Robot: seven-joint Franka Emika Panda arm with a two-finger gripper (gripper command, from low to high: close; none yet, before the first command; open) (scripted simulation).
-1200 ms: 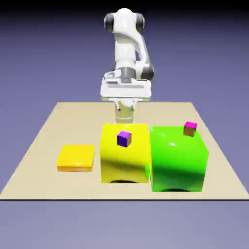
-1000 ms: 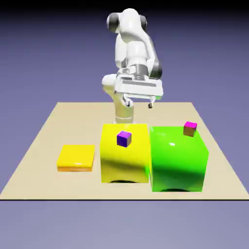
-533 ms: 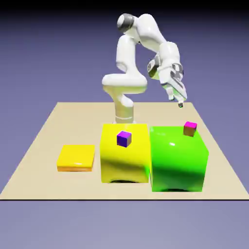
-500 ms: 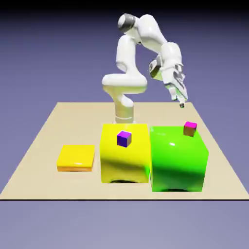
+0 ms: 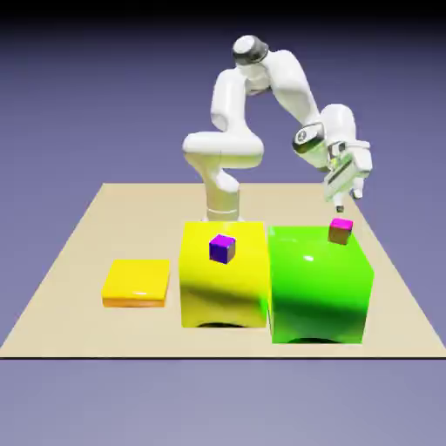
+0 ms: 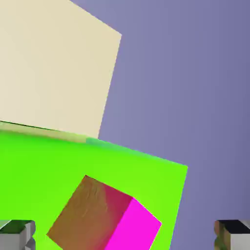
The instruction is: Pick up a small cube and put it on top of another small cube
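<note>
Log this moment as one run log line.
phase: approach | jaws: open, empty, above magenta-and-brown cube on green block | purple cube: on yellow block, untouched

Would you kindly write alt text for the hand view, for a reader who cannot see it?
A small cube with a brown-orange side and a magenta face sits on a bright green block, large in the lower middle of the frame, between the two grey fingertips of the open claw. Beyond the block lie the beige table and a blue-violet backdrop.
</note>
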